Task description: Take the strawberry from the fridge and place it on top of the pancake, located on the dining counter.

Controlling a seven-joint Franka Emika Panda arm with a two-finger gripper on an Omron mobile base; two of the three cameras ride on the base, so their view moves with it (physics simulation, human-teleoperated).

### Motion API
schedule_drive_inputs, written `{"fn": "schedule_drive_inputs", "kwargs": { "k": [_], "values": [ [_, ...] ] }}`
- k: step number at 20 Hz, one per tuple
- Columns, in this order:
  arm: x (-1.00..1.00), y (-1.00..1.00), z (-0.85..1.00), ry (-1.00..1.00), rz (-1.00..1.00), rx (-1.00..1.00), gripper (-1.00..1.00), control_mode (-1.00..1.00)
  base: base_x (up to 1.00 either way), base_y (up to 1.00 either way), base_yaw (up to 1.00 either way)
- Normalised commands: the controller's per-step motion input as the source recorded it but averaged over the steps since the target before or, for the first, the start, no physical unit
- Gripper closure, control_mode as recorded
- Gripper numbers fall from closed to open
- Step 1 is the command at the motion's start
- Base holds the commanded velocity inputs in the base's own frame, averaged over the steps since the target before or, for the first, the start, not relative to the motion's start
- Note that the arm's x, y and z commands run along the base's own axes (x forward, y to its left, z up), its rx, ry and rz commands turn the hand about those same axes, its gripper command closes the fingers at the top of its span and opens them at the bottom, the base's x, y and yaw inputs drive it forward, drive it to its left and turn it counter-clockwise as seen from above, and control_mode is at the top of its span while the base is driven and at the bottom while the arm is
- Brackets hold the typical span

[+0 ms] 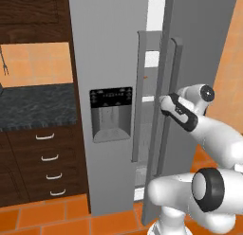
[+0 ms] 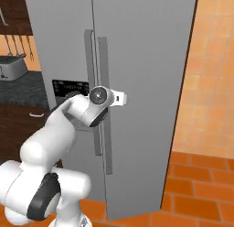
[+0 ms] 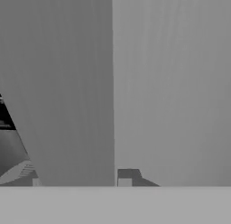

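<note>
One door ajar | fridge (image 1: 114,49) right door swung partly out, shelves showing in the gap | pincer (image 1: 163,105) at right door handle (image 1: 172,87), apparently to pull it; jaws hidden, grip unclear | strawberry presumably inside the fridge.

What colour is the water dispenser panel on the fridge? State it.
Black, on the grey fridge; dispenser panel clearest in left base view.

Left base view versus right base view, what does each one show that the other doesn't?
Left base view: the right fridge door stands ajar, with pale shelves in the gap, plus a drawer stack. Right base view: a toaster and hanging utensils at left. Both: the grey fridge, its dispenser panel, long door handles, and orange floor tiles.
</note>
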Motion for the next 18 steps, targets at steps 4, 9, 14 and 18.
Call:
{"fn": "schedule_drive_inputs", "kwargs": {
  "k": [4, 9, 14, 18],
  "values": [
    [-1.00, -1.00, -0.13, 0.06, 0.00, 0.00, 1.00, -1.00, 0.00, 0.00, 0.00],
    [-1.00, -1.00, -0.23, 0.09, 0.00, 0.00, 1.00, -1.00, 0.00, 0.00, 0.00],
    [-0.81, -0.91, -0.05, 0.00, 0.00, 0.03, 1.00, -1.00, 0.00, 0.00, 0.00],
    [-0.63, -0.24, 0.15, 0.00, 0.00, 0.00, -1.00, -1.00, 0.00, 0.00, 0.00]
  ]
}}
